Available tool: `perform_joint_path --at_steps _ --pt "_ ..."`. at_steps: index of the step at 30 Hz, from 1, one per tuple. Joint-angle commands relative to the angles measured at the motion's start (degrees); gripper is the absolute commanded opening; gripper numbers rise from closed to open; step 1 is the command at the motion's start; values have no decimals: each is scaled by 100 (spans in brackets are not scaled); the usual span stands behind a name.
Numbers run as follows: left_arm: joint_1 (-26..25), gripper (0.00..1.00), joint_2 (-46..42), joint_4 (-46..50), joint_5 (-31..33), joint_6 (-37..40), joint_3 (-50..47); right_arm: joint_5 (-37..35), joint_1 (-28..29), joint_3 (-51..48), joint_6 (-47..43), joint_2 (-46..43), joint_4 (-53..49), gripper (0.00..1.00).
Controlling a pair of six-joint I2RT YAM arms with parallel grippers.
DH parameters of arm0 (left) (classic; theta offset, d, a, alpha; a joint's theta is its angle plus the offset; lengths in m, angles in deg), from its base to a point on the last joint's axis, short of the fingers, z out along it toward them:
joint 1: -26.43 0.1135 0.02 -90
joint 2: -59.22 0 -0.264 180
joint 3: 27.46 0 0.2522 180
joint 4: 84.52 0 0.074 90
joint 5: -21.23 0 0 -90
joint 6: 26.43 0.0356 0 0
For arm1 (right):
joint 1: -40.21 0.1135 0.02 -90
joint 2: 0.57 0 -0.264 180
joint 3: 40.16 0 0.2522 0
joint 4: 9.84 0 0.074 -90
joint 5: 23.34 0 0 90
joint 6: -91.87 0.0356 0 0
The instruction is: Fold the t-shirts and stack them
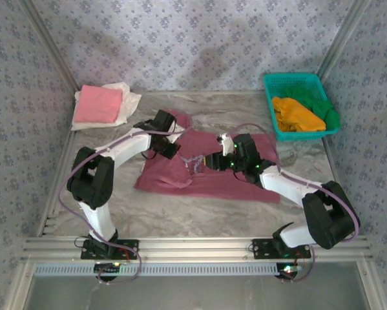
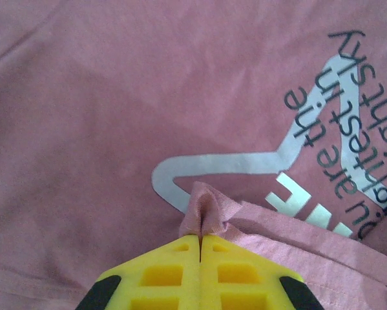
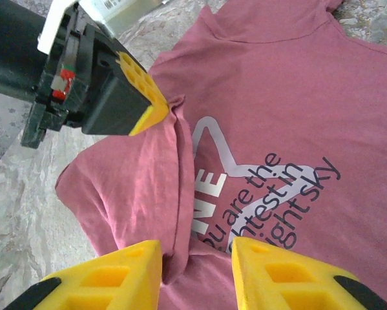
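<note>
My left gripper (image 2: 199, 240) pinches a tiny fold of the maroon t-shirt (image 1: 209, 184) lying on the table (image 1: 180, 219). My right gripper (image 3: 196, 261) hangs open above it. If I pull hard, that pinch could slip.

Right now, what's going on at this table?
The left tool is shut on a pinch of the maroon t-shirt, which lies spread print-up mid-table with one side partly folded over. The right tool hangs part open above the same shirt. A folded pink t-shirt sits on a cream t-shirt at the far left. An orange t-shirt and a green t-shirt lie in the teal basket.
</note>
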Motion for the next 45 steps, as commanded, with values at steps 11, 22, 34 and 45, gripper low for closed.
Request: perform_joint_path --at_steps 11,22,34,45 --pt "432 0 745 -656 19 -208 830 -63 -123 -61 90 -121 85 36" --pt "752 0 513 -1349 245 -517 422 -32 -154 -4 66 -104 30 36" --pt "851 0 610 -1294 311 -593 506 -85 -168 -15 63 -54 37 37" --pt "895 0 726 -1365 370 -533 394 -212 -206 27 119 143 106 39"
